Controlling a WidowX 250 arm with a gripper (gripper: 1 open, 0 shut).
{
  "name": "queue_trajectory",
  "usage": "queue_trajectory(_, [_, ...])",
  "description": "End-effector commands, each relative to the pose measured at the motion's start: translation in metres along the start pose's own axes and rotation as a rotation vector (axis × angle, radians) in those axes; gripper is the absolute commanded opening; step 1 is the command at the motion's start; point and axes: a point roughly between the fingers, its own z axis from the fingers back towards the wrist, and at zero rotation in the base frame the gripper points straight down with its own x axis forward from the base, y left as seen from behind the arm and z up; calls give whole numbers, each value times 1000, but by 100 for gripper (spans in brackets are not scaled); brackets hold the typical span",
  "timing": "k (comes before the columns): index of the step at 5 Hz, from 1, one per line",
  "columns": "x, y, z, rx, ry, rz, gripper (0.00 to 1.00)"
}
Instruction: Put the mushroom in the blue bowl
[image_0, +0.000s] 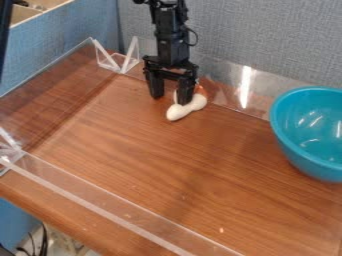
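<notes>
Camera view from the front of the bench shows a black robot arm reaching straight down at the far side of a wooden tabletop. Its gripper has its two dark fingers spread wide apart, with nothing held between them. The mushroom, small and cream-white, lies flat on the tabletop at the gripper's base, its length running diagonally; one finger stands over its upper end, but whether that finger touches it cannot be told. The blue bowl sits at the right edge of the view, well apart from the mushroom, partly cut off by the frame, and its visible inside looks bare and glossy. A low clear plastic wall borders the tabletop along the front and left sides. Behind the arm stands a grey-blue fabric panel.
</notes>
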Motion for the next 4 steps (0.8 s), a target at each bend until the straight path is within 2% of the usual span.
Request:
queue_trajectory(1, [3,-9,-10,10,7,13,100])
queue_trajectory(2, [1,-13,-13,11,15,14,100])
queue_trajectory(4, [2,-8,-12,17,42,-74,100])
